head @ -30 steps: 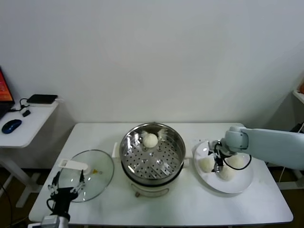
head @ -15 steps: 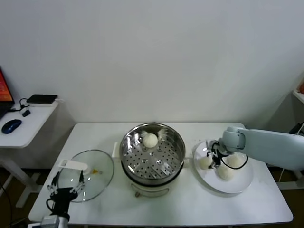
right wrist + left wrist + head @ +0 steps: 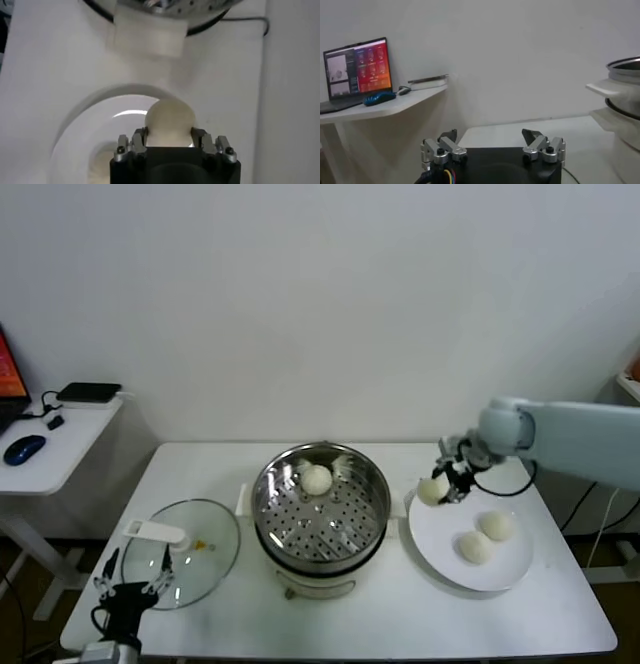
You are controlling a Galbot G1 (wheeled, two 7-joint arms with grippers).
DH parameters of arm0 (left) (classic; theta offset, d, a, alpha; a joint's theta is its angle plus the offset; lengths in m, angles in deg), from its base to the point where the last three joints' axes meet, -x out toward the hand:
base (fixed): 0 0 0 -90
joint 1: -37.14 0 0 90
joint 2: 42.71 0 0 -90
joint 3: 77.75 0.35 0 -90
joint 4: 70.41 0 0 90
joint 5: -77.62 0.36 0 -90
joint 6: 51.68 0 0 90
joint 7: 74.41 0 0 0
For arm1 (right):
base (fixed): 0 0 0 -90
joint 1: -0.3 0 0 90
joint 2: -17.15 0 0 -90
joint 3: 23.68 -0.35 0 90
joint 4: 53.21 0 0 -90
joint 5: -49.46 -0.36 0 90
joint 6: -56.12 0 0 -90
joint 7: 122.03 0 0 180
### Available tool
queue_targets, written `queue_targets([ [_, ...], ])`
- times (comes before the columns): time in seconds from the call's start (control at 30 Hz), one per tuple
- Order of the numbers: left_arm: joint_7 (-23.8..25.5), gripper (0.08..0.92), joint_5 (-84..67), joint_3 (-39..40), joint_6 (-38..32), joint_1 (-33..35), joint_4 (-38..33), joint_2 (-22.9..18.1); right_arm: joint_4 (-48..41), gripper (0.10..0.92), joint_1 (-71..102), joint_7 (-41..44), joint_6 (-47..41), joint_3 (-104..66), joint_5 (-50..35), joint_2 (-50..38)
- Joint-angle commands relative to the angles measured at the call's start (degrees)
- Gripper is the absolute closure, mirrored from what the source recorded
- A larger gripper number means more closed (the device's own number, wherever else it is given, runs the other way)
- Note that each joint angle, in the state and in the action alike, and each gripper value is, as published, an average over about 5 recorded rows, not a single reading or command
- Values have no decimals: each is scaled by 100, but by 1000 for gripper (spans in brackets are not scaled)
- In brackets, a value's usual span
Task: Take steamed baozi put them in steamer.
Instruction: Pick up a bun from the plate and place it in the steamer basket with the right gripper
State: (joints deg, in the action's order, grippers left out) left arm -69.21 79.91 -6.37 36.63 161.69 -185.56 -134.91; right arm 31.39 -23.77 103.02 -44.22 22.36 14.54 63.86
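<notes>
**Second bun lifted off the plate**

Lifted since a second ago: the right gripper [image 3: 447, 481], which was down among three buns on the white plate [image 3: 440, 549], has closed on one steamed baozi [image 3: 433, 490] and raised it above the plate's inner edge, on the side facing the steamer [image 3: 320, 509]. The wrist view shows its fingers pressed against both flanks of the bun [image 3: 170, 121]. So the pick looks done and the carry across is the step in hand.

Nearest the robot, the left gripper [image 3: 128, 594] hangs idle at the table's front-left corner, fingers spread apart, just in front of the glass lid [image 3: 185, 551].

Two buns remain on the plate. One bun [image 3: 317, 479] already sits at the back of the steamer tray, leaving most of the perforated floor free. The pot's raised rim and white side handle [image 3: 149, 36] lie between bun and tray, so the carry likely needs height over them.
</notes>
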Motion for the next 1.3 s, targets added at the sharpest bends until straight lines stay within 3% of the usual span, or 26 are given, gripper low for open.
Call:
queue_targets([
  [0.03, -7, 177, 30, 48, 13, -18, -18, -207, 865, 424, -2103, 588, 922, 202, -530, 599],
  [0.33, -4, 177, 31, 74, 11, 47, -104, -186, 977, 427, -1219, -627, -1220, -721, -2268, 1784],
  [0.6, -3, 177, 1, 21, 10, 69, -97, -115, 464, 423, -226, -1162, -2091, -1176, -3052, 2761],
  [1.0, 4, 177, -24, 7, -8, 24, -10, -81, -634, 423, 889, -1237, -2294, -1212, -2684, 3497],
  [1.3, 6, 177, -18, -15, -32, -39, 120, -89, -631, 423, 1131, -1220, -2312, -1069, -2559, 3522],
])
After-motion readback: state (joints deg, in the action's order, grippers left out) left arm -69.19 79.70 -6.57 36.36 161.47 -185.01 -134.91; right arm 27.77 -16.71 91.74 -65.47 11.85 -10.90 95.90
